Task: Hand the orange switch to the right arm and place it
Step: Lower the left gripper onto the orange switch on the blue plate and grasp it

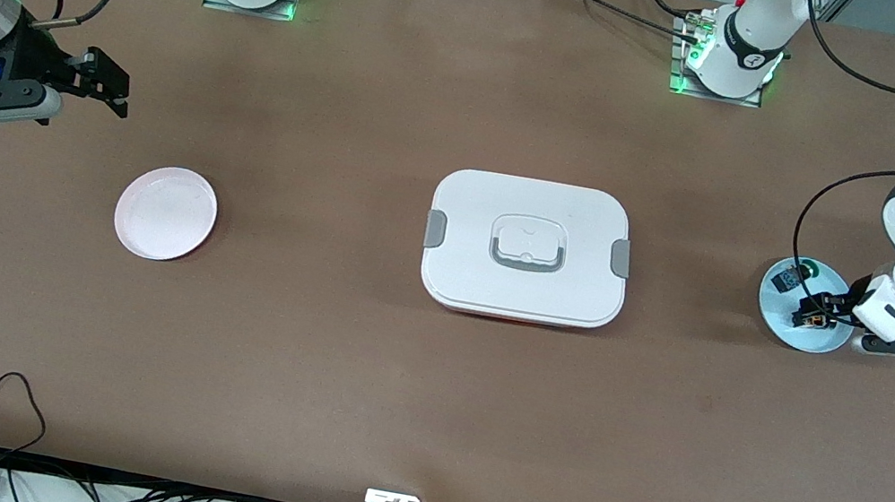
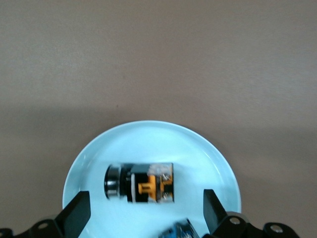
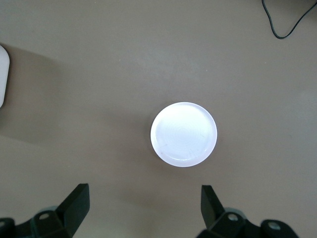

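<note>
Hovering low over the pale blue plate [image 1: 775, 317] at the left arm's end of the surface, the left hand [image 2: 143, 210] holds its fingers apart astride the orange switch [image 2: 140, 182], which lies on its side in that plate beside a second dark switch [image 1: 788, 280]. This looks like the first pick, not yet made; next the fingers must drop and close on the switch. The right hand [image 1: 113, 92], fingers apart, waits well away from the blue plate, near an empty white plate [image 1: 166, 212], with a closed white box [image 1: 527, 248] between the plates.
</note>
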### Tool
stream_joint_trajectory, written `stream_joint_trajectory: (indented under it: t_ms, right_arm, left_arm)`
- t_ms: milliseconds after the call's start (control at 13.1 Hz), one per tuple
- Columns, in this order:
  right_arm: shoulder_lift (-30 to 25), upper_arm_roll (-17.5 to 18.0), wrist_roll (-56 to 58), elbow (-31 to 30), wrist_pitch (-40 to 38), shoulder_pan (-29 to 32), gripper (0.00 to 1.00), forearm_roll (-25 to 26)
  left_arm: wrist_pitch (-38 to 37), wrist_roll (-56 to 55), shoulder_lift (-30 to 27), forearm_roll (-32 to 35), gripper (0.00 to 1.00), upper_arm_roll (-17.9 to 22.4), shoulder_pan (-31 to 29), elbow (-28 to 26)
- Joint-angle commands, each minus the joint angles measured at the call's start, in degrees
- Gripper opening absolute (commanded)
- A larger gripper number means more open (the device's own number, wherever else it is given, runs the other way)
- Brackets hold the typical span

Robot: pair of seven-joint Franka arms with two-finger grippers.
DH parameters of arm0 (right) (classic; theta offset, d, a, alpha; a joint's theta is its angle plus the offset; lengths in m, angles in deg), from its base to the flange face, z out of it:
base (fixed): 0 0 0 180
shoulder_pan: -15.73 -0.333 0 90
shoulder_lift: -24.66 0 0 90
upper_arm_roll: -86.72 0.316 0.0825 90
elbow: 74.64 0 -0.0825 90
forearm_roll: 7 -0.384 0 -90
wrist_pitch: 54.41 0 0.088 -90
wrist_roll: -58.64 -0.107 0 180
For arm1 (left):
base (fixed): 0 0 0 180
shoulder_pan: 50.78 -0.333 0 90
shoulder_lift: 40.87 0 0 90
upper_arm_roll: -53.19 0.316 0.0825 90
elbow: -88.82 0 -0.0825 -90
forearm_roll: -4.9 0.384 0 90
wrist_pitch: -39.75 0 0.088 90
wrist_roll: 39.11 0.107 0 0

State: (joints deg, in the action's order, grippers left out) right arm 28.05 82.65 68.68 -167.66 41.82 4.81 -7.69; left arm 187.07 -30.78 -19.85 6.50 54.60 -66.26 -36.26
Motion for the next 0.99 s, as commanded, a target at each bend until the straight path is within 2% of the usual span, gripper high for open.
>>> stream_joint_trajectory:
  t_ms: [0, 762, 915]
  right_arm:
    - [0.21, 0.11, -0.72, 0.82, -0.43, -0.16, 1.0, 0.25]
    - [0.21, 0.11, -0.72, 0.82, -0.34, -0.16, 1.0, 0.25]
    - [0.21, 0.11, -0.72, 0.82, -0.43, -0.16, 1.0, 0.25]
  left_arm:
    - [3.06, 1.77, 1.74, 1.04, 1.0, -0.62, -1.12, 0.37]
    - [4.56, 1.87, 5.08, 0.6, 1.0, -0.97, -2.09, 0.45]
    - [4.56, 1.78, 5.78, 0.52, 0.97, -0.97, -2.18, 0.54]
